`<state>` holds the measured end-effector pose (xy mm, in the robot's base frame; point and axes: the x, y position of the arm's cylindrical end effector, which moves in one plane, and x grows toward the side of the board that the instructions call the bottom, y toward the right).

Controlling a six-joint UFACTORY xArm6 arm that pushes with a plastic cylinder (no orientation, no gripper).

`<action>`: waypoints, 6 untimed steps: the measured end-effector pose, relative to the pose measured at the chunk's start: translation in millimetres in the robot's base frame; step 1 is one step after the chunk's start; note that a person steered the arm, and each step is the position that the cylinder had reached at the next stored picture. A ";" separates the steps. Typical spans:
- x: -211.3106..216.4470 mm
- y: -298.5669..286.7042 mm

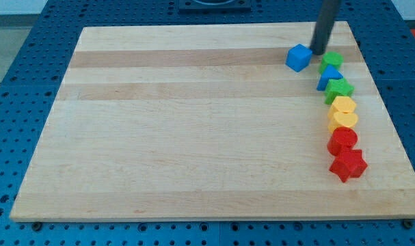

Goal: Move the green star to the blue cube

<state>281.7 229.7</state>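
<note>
My tip (317,52) sits between the blue cube (299,57) and, I think, the top green block (339,88), down-right; no jaws fitted.

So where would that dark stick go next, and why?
Probably around to the right of the green star, then push it up and left. My tip now sits between the blue cube and the top green block, above the star.

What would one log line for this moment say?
my tip: between blue cube and green block | green star: apart from cube, untouched
</note>
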 end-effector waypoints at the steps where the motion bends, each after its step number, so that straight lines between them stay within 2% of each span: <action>1: -0.8 74.4; 2: 14.9 115.4; 3: 39.4 115.4; 4: 87.3 104.3; 5: 125.6 70.2; 6: 140.5 -1.8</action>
<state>422.2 227.9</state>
